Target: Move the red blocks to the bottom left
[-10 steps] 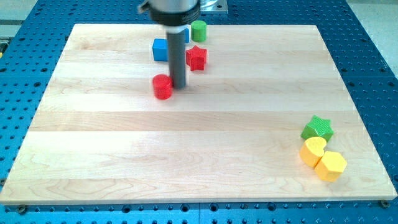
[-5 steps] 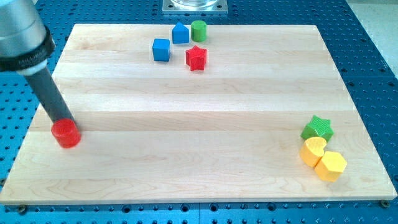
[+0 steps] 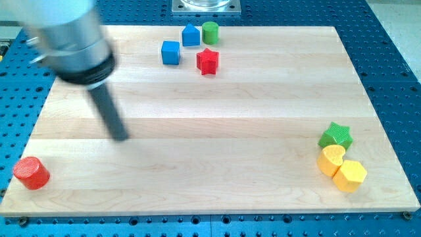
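A red cylinder lies on the wooden board near its bottom left corner. A red star sits near the view's top centre. My tip is on the board, blurred by motion, well to the upper right of the red cylinder and far to the lower left of the red star. It touches no block.
A blue cube, a blue block and a green cylinder stand near the red star. A green star, a yellow block and a yellow hexagon cluster at the right edge.
The red cylinder went from the top centre across the board to the bottom left corner, pushed by my tip. My tip has since left it and moved up and right.
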`<state>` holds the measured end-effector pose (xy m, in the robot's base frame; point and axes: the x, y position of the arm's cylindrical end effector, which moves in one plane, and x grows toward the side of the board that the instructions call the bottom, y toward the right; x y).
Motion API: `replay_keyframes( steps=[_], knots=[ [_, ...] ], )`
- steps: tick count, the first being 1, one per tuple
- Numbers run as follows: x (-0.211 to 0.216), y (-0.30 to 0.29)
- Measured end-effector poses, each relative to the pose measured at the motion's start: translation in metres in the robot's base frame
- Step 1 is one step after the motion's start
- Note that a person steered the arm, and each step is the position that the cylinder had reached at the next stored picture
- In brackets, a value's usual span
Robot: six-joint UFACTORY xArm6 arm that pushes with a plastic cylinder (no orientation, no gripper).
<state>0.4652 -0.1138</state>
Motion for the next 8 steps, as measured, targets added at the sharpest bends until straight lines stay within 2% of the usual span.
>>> replay_keyframes(
  steps=[2,3,4,5,7,8],
  knots=[
    [-0.145,0.223],
    [-0.211,0.312],
    [-0.257,0.371],
    [-0.247,0.363],
    [-0.166,0.128],
    [-0.098,0.043]
  ],
)
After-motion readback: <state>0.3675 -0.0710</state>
